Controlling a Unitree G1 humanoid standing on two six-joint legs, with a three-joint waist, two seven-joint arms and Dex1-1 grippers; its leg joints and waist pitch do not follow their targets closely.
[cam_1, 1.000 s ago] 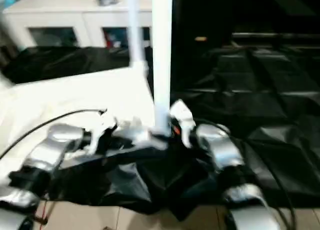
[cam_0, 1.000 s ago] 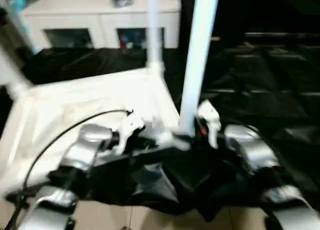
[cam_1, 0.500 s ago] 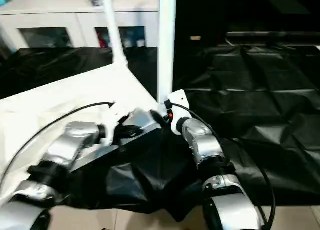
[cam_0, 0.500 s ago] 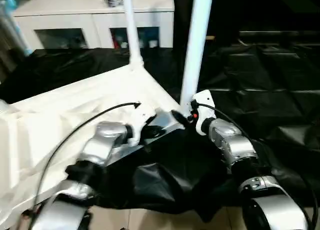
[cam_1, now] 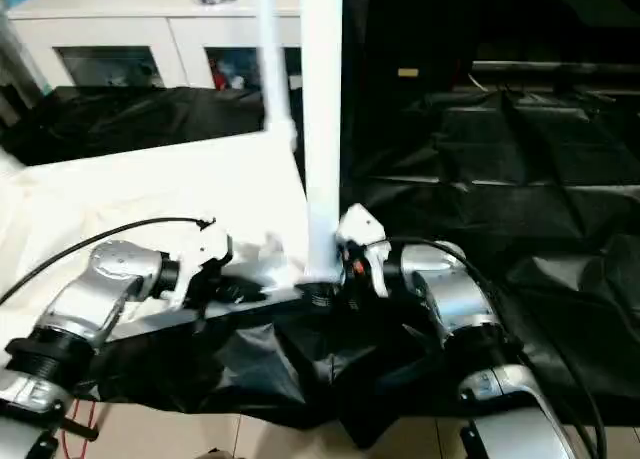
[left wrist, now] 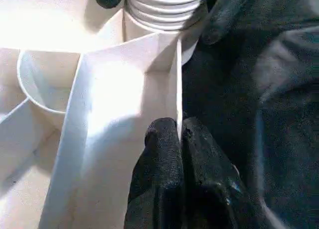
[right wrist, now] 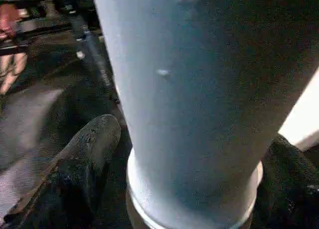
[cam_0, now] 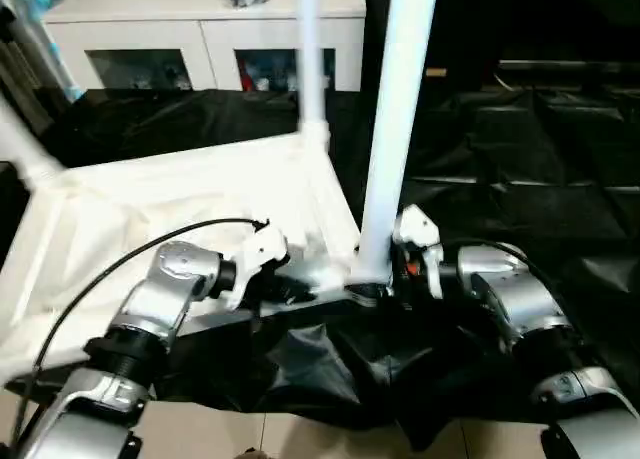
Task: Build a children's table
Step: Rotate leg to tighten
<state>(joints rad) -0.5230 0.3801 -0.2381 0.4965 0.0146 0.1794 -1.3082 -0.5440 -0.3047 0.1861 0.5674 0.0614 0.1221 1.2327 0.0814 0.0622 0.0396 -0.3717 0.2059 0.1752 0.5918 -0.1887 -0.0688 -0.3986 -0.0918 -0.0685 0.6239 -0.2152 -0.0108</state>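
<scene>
The children's table lies upside down on the black-draped work table, its white ribbed underside (cam_0: 150,209) facing up. Three white legs stand upright in corner sockets: a near leg (cam_0: 392,129), a far leg (cam_0: 310,69) and one at the left (cam_0: 22,149). My left gripper (left wrist: 178,131) is shut on the top's thin rim beside the near leg's ribbed base (left wrist: 164,2). My right gripper (cam_0: 380,284) is open around the bottom of that near leg (right wrist: 199,89). One black finger (right wrist: 89,149) stands on each side of it.
A white glass-door cabinet (cam_0: 200,39) stands behind the work table. Crumpled black cloth (cam_0: 520,179) covers the surface to the right. The cloth hangs over the near edge above tiled floor (cam_0: 300,439). A black cable (cam_0: 120,269) arcs over my left forearm.
The background has stayed almost in place. Both grippers stay at the same near corner, the left on the rim and the right at the leg's base.
</scene>
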